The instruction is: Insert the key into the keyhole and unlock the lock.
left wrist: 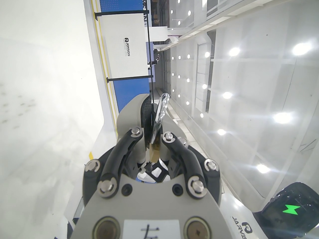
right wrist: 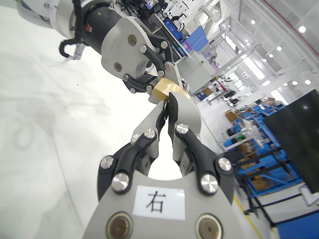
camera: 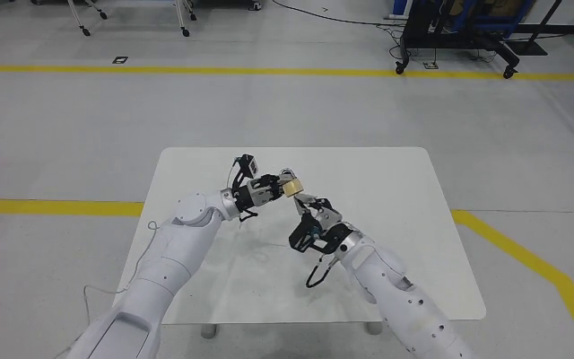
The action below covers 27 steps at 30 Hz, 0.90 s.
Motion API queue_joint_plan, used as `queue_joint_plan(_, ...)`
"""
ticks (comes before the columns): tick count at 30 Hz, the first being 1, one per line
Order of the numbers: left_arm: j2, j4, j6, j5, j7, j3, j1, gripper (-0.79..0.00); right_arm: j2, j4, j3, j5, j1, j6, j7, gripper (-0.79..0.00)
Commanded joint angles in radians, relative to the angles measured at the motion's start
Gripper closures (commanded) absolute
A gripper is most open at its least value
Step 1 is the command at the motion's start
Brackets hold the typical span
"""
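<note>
Above the middle of the table (camera: 386, 179), the left gripper (camera: 273, 187) pinches the brass padlock (right wrist: 167, 89) by its flat faces (hard, slick, probably light) while the right gripper (right wrist: 167, 105), fingertips pressed together on a key judged hidden between them, touches its bottom end.

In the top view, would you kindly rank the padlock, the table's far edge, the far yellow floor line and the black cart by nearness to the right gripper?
From the right gripper:
1. padlock, at its fingertips.
2. table's far edge, just ahead.
3. far yellow floor line, beyond the table.
4. black cart, behind that line, off to the right.
</note>
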Motion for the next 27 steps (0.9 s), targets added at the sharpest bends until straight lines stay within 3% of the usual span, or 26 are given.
queue_joint_plan(1, 0.0, -0.001, -0.017, 0.004, -0.002, -0.003, 0.0, 0.0, 0.001, 0.019, 0.016, 0.06, 0.008, -0.036, -0.013, 0.0)
queue_joint_plan(9, -0.001, -0.007, -0.049, 0.025, 0.003, -0.012, 0.004, 0.0, 0.007, 0.023, 0.038, 0.071, -0.001, -0.058, -0.085, 0.0)
queue_joint_plan(14, -0.001, -0.008, -0.049, 0.028, 0.0, -0.016, 0.006, 0.0, 0.014, -0.001, 0.05, -0.009, -0.02, -0.025, -0.12, 0.0)
queue_joint_plan(17, -0.003, -0.007, -0.037, 0.022, -0.015, -0.017, 0.005, 0.0, 0.019, -0.022, 0.052, -0.098, -0.035, 0.016, -0.132, -0.308)
queue_joint_plan(19, -0.004, -0.005, -0.031, 0.018, -0.026, -0.016, 0.003, 0.0, 0.022, -0.035, 0.049, -0.172, -0.045, 0.051, -0.116, -0.385)
queue_joint_plan(21, -0.005, -0.002, -0.029, 0.016, -0.033, -0.015, 0.0, 0.0, 0.023, -0.049, 0.043, -0.245, -0.054, 0.091, -0.094, -0.588)
queue_joint_plan(22, -0.006, 0.0, -0.028, 0.016, -0.036, -0.015, -0.001, 0.0, 0.024, -0.055, 0.042, -0.286, -0.058, 0.117, -0.08, -0.613)
queue_joint_plan(24, -0.007, 0.004, -0.025, 0.016, -0.042, -0.014, -0.003, 0.0, 0.025, -0.066, 0.038, -0.365, -0.069, 0.157, -0.049, -0.548)
queue_joint_plan(27, -0.008, 0.009, -0.018, 0.016, -0.053, -0.013, -0.006, 0.0, 0.026, -0.084, 0.035, -0.441, -0.08, 0.187, -0.002, -0.372)
